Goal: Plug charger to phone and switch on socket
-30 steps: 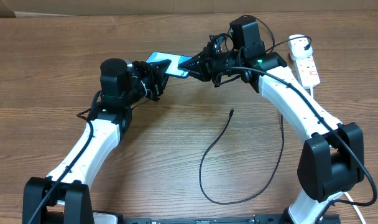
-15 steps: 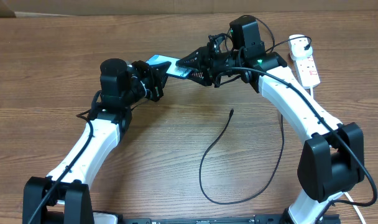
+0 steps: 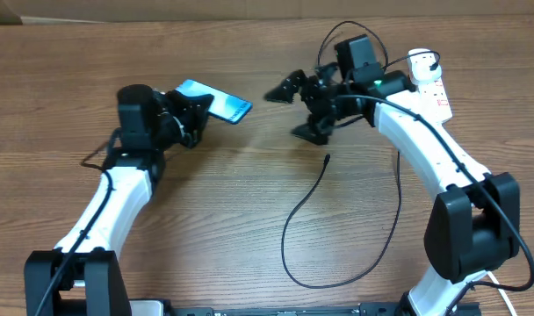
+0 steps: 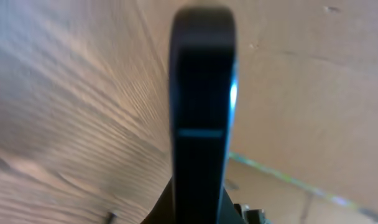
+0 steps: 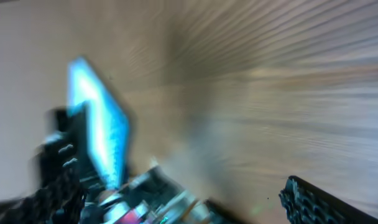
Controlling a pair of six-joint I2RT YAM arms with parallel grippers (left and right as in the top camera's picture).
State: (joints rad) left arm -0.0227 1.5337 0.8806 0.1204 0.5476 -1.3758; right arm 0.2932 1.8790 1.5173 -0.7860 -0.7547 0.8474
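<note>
1. Left gripper (image 3: 197,109): the jaws are closed on the near end of the phone (image 3: 221,101). The phone is held clear of the table (image 3: 56,114), over its upper-left part, with the lit blue screen facing up and tilted. In the left wrist view, the phone (image 4: 201,81) shows edge-on as a dark upright bar. This view is blurred, so the contact at the fingers cannot be resolved there.

2. Right gripper (image 3: 295,111): the jaws are spread wide and hold nothing. One of the fingers (image 3: 280,89) points toward the phone and the other is lower, nearer the cable tip. The gripper is apart from the phone, to its right. The right wrist view is heavily blurred. It shows the phone (image 5: 102,137) as a bright blue slab at left and one finger (image 5: 313,200) at lower right.

3. Charger (image 3: 283,241): the black cable lies on the table in a loose loop. The connector tip (image 3: 327,159) rests free on the wood, just below the right gripper and not touching it.

4. Socket (image 3: 434,88): the white strip lies at the upper-right edge of the table, with the white plug (image 3: 419,60) seated at its far end
</note>
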